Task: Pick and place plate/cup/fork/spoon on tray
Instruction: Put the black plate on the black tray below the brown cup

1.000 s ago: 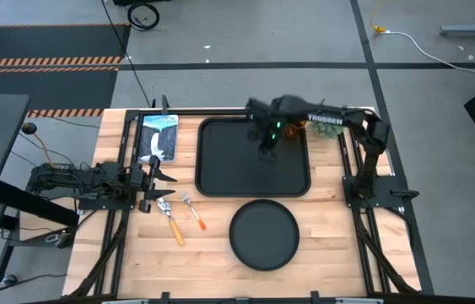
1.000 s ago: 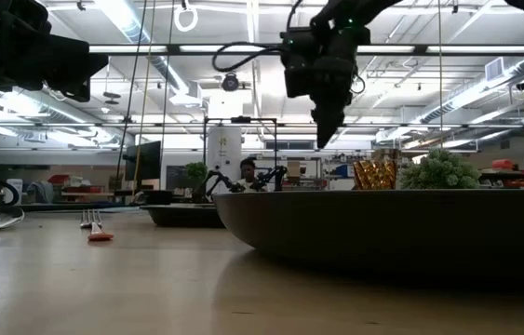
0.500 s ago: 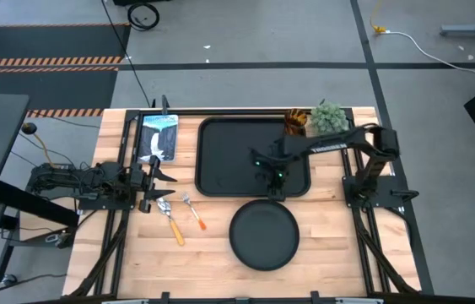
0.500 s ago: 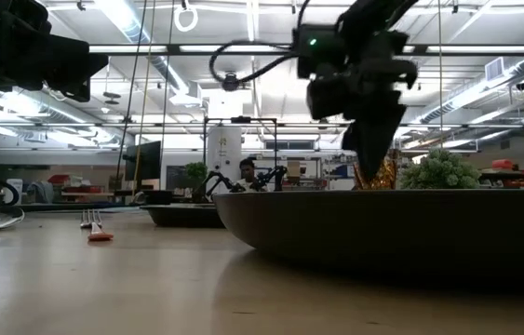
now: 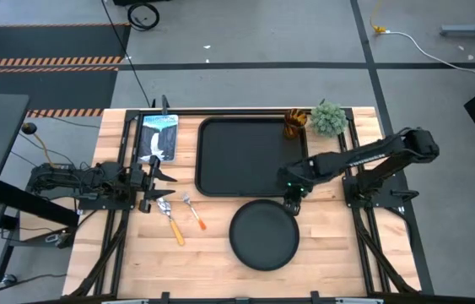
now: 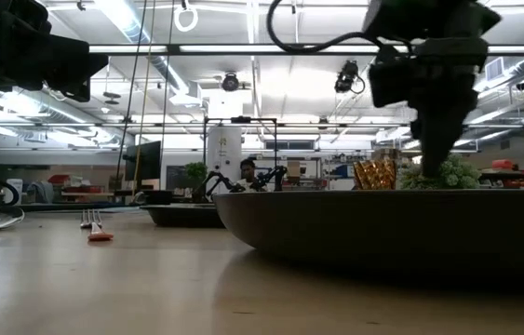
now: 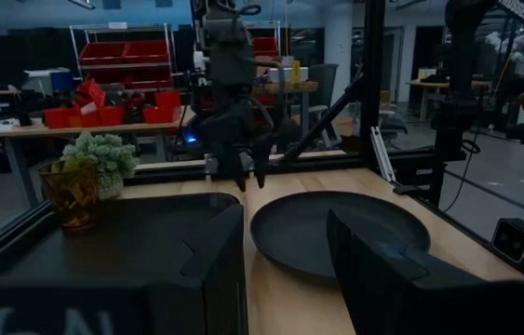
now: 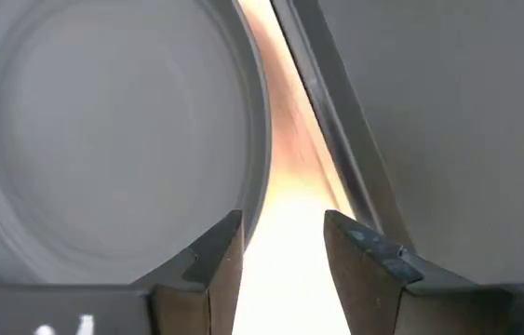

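Your right gripper (image 8: pixel 278 247), fingers part-open and empty, hovers with the plate (image 8: pixel 103 130) rim beside one fingertip and the tray (image 8: pixel 448 121) edge beside the other; descend misaligned and you risk clipping either rim.

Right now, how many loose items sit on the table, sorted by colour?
Black: 2, the tray and the plate.
Amber-orange: 1, the cup.
Green: 1, the potted plant.
Silver with an orange-toned handle: 2, the fork and the spoon.
Blue and white: 1, a flat packet.
Total: 7.
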Tool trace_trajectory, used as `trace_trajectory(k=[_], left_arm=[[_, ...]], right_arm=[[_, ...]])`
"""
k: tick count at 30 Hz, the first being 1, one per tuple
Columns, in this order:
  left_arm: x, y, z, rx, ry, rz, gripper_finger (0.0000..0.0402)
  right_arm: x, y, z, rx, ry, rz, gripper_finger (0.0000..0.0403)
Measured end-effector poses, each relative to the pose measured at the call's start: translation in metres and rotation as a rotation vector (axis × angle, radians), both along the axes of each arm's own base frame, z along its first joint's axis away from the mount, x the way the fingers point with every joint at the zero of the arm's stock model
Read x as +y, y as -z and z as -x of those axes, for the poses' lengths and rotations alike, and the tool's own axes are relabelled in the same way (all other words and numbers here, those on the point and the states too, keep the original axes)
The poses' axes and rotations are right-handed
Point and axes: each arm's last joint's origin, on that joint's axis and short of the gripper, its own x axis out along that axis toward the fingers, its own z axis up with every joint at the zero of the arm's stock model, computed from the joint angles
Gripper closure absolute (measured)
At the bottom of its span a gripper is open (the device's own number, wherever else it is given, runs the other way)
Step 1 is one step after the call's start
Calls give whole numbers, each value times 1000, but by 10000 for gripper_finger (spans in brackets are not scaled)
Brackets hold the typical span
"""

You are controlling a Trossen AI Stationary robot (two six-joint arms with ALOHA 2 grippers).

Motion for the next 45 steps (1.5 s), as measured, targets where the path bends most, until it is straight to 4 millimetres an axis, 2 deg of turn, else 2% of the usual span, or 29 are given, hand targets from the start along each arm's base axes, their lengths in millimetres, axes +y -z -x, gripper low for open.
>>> trace_trajectory(k=[3, 16, 23, 36, 45], left_arm=[[0, 0, 0, 0, 0, 0, 234], [0, 0, 0, 0, 0, 0, 234], [0, 0, 0, 0, 0, 0, 234], [0, 0, 0, 0, 0, 0, 234], [0, 0, 0, 0, 0, 0, 234]], right_arm=[[8, 6, 8, 25, 42, 1, 245], [38, 28, 21, 10, 117, -32, 245], [51, 30, 24, -30, 158, 2, 245], [69, 30, 32, -88, 251, 98, 245], [78, 50, 42, -182, 303, 47, 245]])
